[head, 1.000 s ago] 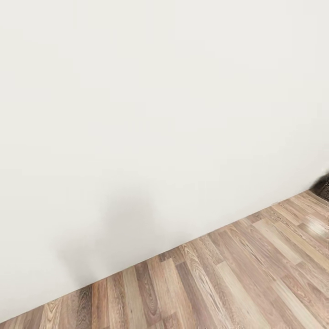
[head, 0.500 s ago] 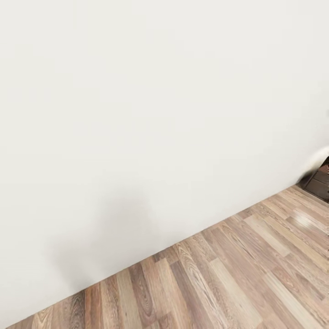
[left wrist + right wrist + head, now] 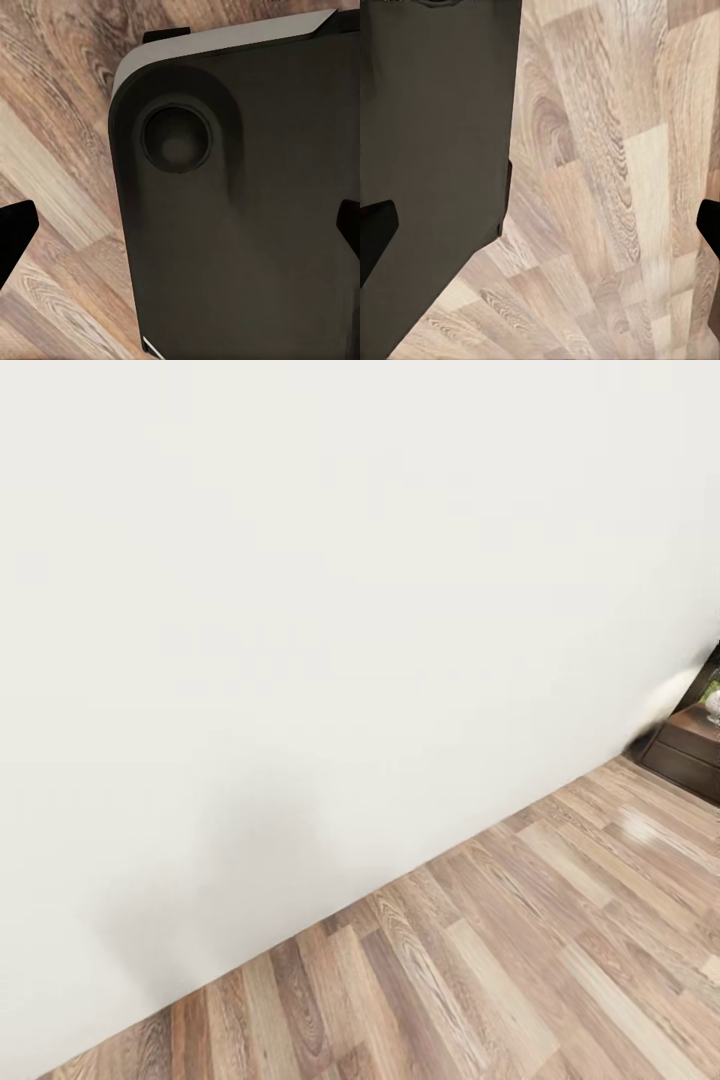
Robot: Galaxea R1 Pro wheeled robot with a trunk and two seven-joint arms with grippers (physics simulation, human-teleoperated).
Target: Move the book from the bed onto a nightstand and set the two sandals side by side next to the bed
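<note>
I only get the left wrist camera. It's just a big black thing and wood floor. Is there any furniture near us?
Observer: Yes. The head view has a dark wooden drawer unit at its right edge, against the wall.
Operator: Is the other hand holding anything?
Observer: No. The right gripper is open and empty, hanging over the plank floor.
Operator: What's straight ahead?
Observer: A plain white wall, meeting the floor at a slant across the head view.

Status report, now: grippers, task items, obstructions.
Left gripper open, empty, over robot base. Right gripper open, empty, over plank floor. Facing white wall; dark nightstand at the head view's right edge. Floor ahead unobstructed.
</note>
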